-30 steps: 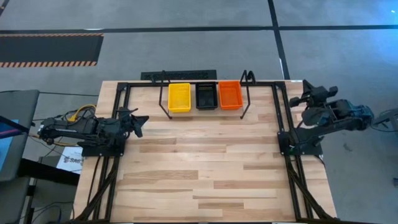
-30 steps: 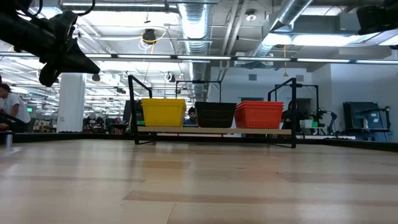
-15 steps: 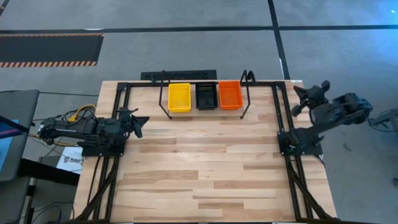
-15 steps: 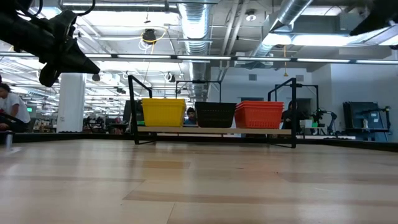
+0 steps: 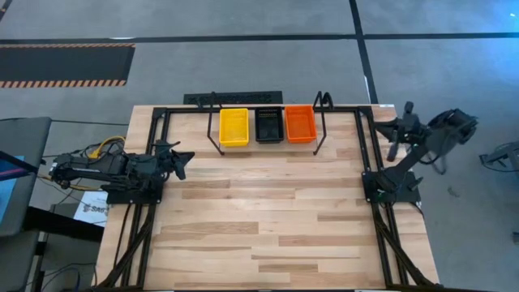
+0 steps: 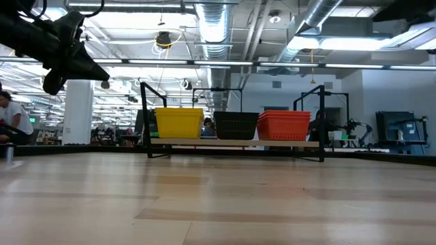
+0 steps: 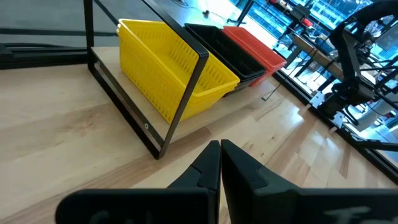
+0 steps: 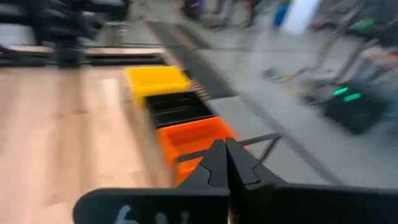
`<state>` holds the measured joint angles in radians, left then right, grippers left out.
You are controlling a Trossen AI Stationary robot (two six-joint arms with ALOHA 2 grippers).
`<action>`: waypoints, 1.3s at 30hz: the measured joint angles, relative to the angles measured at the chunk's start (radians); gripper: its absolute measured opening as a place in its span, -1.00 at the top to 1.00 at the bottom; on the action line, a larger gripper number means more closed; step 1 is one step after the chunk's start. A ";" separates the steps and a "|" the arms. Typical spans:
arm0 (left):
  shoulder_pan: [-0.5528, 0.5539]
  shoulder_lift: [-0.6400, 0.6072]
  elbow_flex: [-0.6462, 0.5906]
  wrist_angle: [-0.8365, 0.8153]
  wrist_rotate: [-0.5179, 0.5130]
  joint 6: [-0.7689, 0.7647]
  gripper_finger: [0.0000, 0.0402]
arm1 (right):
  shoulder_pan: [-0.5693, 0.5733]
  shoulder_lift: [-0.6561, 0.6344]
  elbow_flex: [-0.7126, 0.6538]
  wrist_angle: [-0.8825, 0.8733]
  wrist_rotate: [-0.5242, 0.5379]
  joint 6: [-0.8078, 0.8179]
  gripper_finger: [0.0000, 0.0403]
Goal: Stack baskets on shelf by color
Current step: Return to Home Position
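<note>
Where the shelf [image 6: 235,143] stands at the far edge of the worktop [image 5: 268,219], I log all the baskets on its board, side by side: yellow stack [image 5: 233,127], black stack [image 5: 269,125], orange stack [image 5: 300,123]. Printed sheet [image 5: 91,209] by the left arm's base: too small to read. Left claw [image 5: 185,160] hangs over the worktop's left side, fingers pressed together, holding nothing. Right claw [image 5: 395,134] is raised over the far right corner, likewise closed and empty. Worktop is pale wood planks. Grey floor, hazard-striped mat [image 5: 65,65]; ducts [image 6: 211,24] overhead; a person [image 6: 12,116] far left.
</note>
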<state>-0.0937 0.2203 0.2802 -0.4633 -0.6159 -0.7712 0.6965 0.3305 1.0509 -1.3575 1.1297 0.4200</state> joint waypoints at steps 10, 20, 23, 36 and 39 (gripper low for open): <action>0.000 0.000 0.000 -0.052 0.039 -0.014 1.00 | 0.009 0.002 -0.070 -0.037 0.237 0.070 1.00; 0.000 0.000 0.000 -0.070 0.118 -0.004 1.00 | -0.110 -0.069 0.077 -0.207 0.278 0.124 1.00; 0.000 -0.006 -0.014 -0.046 0.118 0.018 1.00 | -0.123 -0.132 0.038 -0.202 0.253 0.150 1.00; 0.073 -0.058 -0.168 0.256 0.197 0.208 1.00 | -0.102 -0.259 -0.062 0.149 0.253 -0.156 1.00; 0.117 -0.087 -0.202 0.330 0.326 0.278 1.00 | -0.101 -0.259 -0.063 0.324 0.222 -0.320 1.00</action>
<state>0.0229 0.1330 0.0782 -0.1332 -0.2901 -0.4930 0.5957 0.0718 0.9880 -1.0333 1.3516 0.0996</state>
